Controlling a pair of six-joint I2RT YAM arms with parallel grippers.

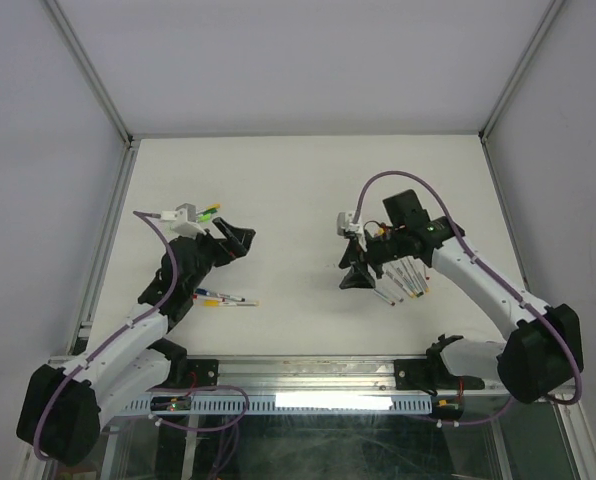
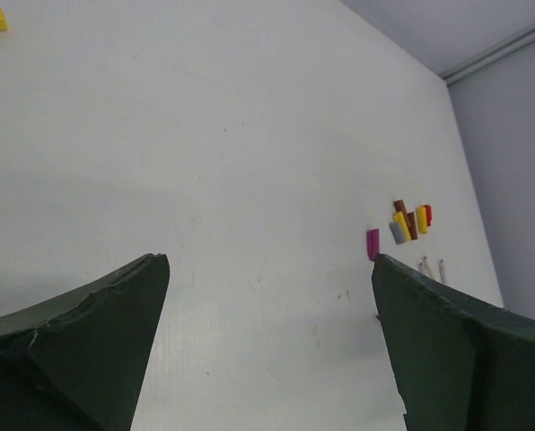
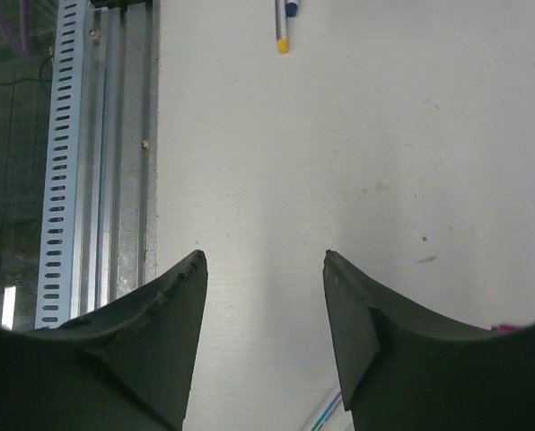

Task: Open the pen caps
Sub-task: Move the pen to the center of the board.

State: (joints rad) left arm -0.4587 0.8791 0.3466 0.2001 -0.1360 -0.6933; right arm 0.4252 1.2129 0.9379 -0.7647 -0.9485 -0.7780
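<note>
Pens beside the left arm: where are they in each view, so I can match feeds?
Top external: the pens lie lower left, above the metal rail.
Left wrist: not in it.
Right wrist: the pens at the top edge, yellow and blue ends showing.
Shared landmark: the metal rail, at the left in the right wrist view; absent from left wrist.

On the worktop, a few loose pens lie at eight o'clock. A larger pen bunch lies at four o'clock, with pen caps clustered just beside it.
</note>
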